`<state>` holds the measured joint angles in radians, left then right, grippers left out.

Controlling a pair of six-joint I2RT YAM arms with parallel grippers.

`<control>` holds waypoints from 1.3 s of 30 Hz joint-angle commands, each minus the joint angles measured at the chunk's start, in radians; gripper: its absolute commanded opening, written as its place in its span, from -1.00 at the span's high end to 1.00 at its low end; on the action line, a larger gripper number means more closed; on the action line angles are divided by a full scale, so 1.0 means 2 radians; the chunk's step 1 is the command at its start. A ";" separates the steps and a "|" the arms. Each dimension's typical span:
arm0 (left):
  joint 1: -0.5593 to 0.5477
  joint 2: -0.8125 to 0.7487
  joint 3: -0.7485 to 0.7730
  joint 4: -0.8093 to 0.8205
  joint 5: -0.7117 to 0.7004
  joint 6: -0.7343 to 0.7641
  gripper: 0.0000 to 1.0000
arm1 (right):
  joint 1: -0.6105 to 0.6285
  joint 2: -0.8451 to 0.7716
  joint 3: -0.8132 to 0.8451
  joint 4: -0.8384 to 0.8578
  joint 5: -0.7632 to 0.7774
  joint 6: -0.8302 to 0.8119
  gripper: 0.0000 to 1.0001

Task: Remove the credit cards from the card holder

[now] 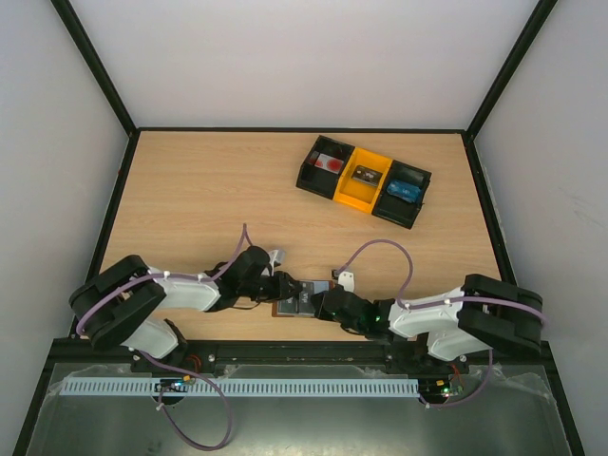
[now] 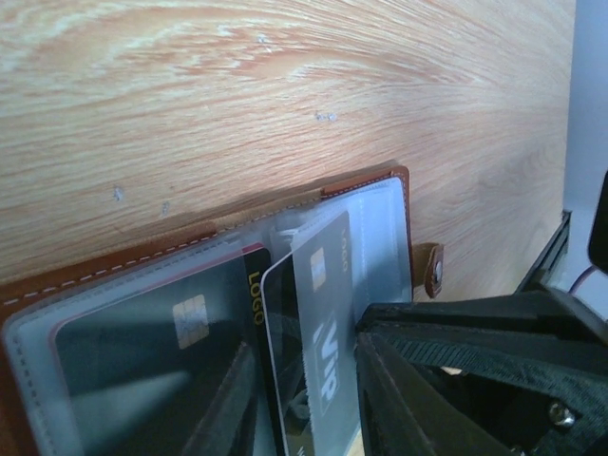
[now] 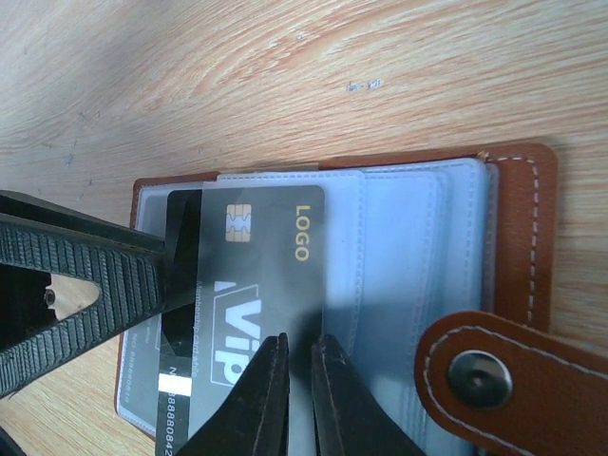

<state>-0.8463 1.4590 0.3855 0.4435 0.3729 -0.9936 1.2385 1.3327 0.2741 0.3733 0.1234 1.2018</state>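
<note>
Progress looks early to me. You have the small brown leather card holder (image 3: pixel 518 237) lying open on the light wooden table (image 1: pixel 209 209), at 6 o'clock of the top view, between the two arms. I see no card lying free on the wood. One dark credit card (image 3: pixel 256 275) with gold "LOGO" and "VIP" print sits crooked over the clear sleeves, so I judge it partly drawn, not out. In the left wrist view a paler card (image 2: pixel 323 313) stands beside it. So every card is left to take out.

Your right gripper (image 3: pixel 299 347) has its jaws almost together, only a thin slit, at the 5 o'clock edge of the dark card. Whether it pinches the card or the sleeve, I cannot tell. Your left gripper (image 2: pixel 304 380) has its jaws part-way apart with the standing cards between them. Whether they press, I cannot tell.

From above, the arms cover the holder partly. How many cards the sleeves contain is hidden. The black-and-yellow tray of bins (image 1: pixel 353 197), at 1 o'clock, is well apart.
</note>
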 commanded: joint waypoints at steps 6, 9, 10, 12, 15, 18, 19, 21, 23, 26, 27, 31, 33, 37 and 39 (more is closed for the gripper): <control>0.009 0.015 -0.021 0.064 0.029 -0.017 0.84 | 0.004 0.017 -0.009 0.000 0.000 0.012 0.81; 0.014 0.012 -0.028 0.079 0.039 -0.025 0.95 | 0.004 0.014 -0.012 -0.002 0.005 0.015 0.81; 0.015 0.010 -0.029 0.077 0.038 -0.024 0.95 | 0.004 0.012 -0.014 -0.003 0.006 0.015 0.81; 0.017 0.009 -0.030 0.070 0.036 -0.021 0.95 | 0.004 0.008 -0.016 -0.006 0.011 0.016 0.81; 0.022 0.007 -0.035 0.068 0.034 -0.019 0.95 | 0.004 -0.001 -0.016 -0.022 0.021 0.017 0.81; 0.024 0.003 -0.039 0.067 0.036 -0.013 0.95 | 0.004 -0.011 -0.014 -0.042 0.034 0.020 0.80; 0.025 0.001 -0.039 0.065 0.036 -0.010 0.95 | 0.004 -0.014 -0.015 -0.047 0.038 0.021 0.80; 0.026 -0.004 -0.039 0.059 0.035 -0.005 0.95 | 0.004 -0.019 -0.014 -0.057 0.043 0.023 0.80; 0.028 -0.010 -0.041 0.054 0.034 -0.002 0.95 | 0.004 -0.025 -0.014 -0.065 0.048 0.023 0.80; 0.030 -0.019 -0.044 0.054 0.037 0.001 0.95 | 0.004 -0.037 -0.014 -0.067 0.050 0.021 0.80; 0.031 -0.020 -0.044 0.058 0.040 0.000 0.95 | 0.004 -0.042 -0.014 -0.064 0.049 0.017 0.80; 0.030 -0.022 -0.049 0.086 0.056 -0.010 0.95 | 0.004 -0.060 -0.015 -0.053 0.046 0.012 0.78; 0.030 -0.020 -0.048 0.095 0.056 -0.013 0.95 | 0.004 -0.067 -0.015 -0.045 0.043 0.011 0.77; 0.029 -0.006 -0.044 0.102 0.056 -0.016 0.95 | 0.004 -0.069 -0.012 -0.019 0.027 0.002 0.75; 0.027 0.001 -0.044 0.114 0.057 -0.021 0.95 | 0.004 -0.066 -0.008 -0.015 0.023 0.000 0.75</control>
<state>-0.7910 1.4364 0.3004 0.6029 0.4725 -1.0267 1.2385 1.2057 0.2584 0.3096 0.1642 1.2201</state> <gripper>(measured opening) 0.029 0.123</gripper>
